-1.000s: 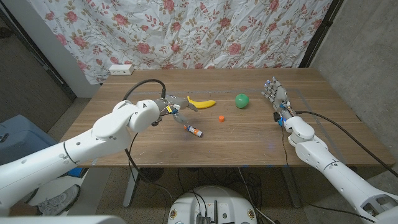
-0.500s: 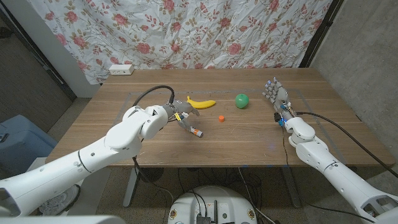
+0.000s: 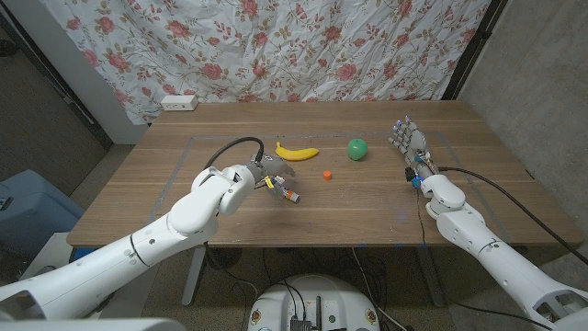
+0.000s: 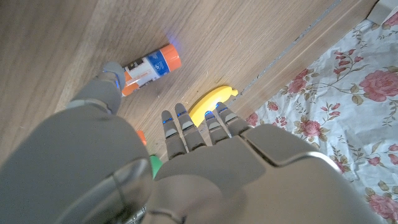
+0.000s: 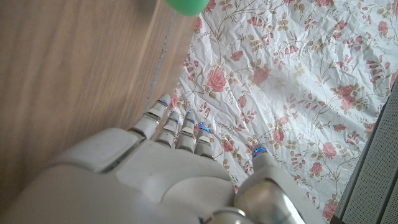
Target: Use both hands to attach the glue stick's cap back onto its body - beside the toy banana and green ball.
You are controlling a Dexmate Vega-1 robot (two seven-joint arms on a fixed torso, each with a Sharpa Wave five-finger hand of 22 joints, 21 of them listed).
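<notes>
Glue stick body: the glue stick body (image 3: pixel 288 194) lies on its side on the wooden desk (image 3: pixel 367 198), in front of the toy banana (image 3: pixel 297 152); the left wrist view shows its white label and orange end (image 4: pixel 149 66).
Cap: the small orange cap (image 3: pixel 327 175) sits on the desk apart from the body, between it and the green ball (image 3: pixel 356 148) (nearer the banana's tip than the ball).
Left hand: the left hand (image 3: pixel 268 174) hovers just beside the body, fingers (image 4: pixel 180 127) released and spread, holding nothing; the thumb tip is next to the body, and contact cannot be told.
Right hand: the right hand (image 3: pixel 405 140) stands at the desk's right side, well apart from the ball, fingers (image 5: pixel 163 121) extended and holding nothing.
Backdrop: a floral cloth (image 3: pixel 276 46) hangs behind the desk.
</notes>
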